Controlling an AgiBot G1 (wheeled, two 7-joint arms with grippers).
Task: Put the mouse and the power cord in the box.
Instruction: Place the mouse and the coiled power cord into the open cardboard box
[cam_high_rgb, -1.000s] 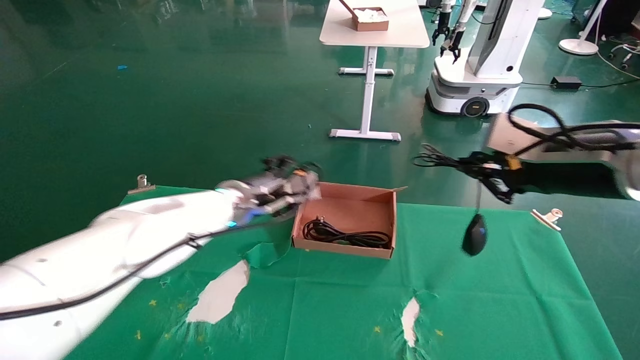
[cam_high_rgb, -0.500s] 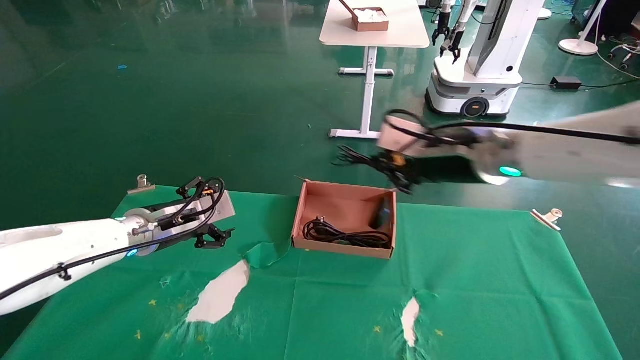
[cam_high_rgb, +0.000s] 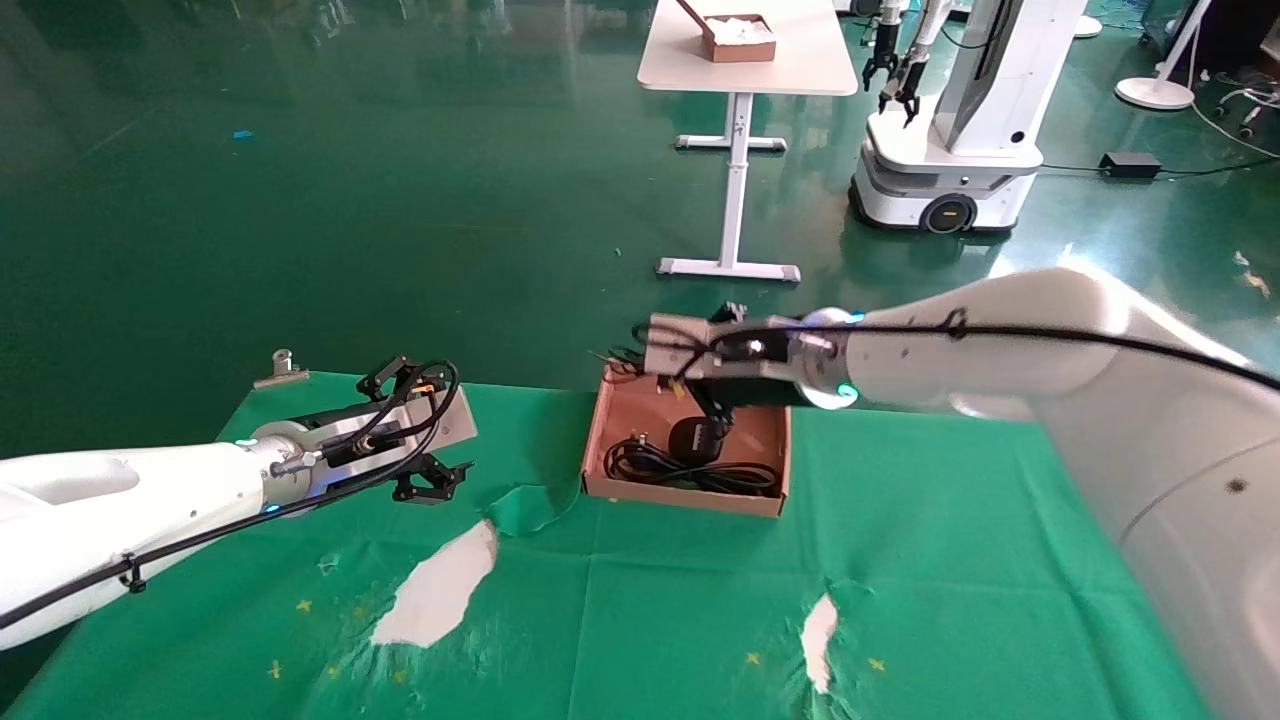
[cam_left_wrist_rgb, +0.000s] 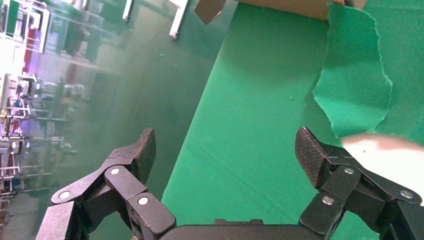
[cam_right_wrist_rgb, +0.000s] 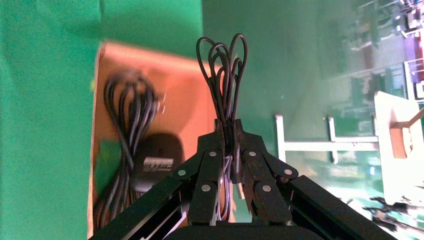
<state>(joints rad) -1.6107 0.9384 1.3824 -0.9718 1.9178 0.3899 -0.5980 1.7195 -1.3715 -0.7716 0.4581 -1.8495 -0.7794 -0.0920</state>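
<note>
The box (cam_high_rgb: 690, 470) stands on the bench (cam_high_rgb: 950, 560), which is covered by a torn green cloth (cam_high_rgb: 640, 600). The power cord (cam_high_rgb: 650, 465) lies coiled on the floor of the box, along the wall nearest the robot. The mouse (cam_high_rgb: 695, 437) hangs inside the box, over or against the power cord; contact between the two cannot be judged. The right gripper (cam_high_rgb: 640, 357) is held above the far wall of the box, its fingers pressed together on the bundled loops of the mouse cable (cam_right_wrist_rgb: 222, 75), which stick out past the fingertips. In the right wrist view the mouse (cam_right_wrist_rgb: 155, 160) shows its grey label patch and lies beside the power cord (cam_right_wrist_rgb: 125, 115) within the box (cam_right_wrist_rgb: 180, 95). The left gripper (cam_high_rgb: 425, 470) is over the cloth, well apart from the box on its left side, with its fingers (cam_left_wrist_rgb: 142, 150) spread wide and holding nothing. A folded-up flap of the cloth (cam_left_wrist_rgb: 355, 80) lies between the left gripper and the box.
</note>
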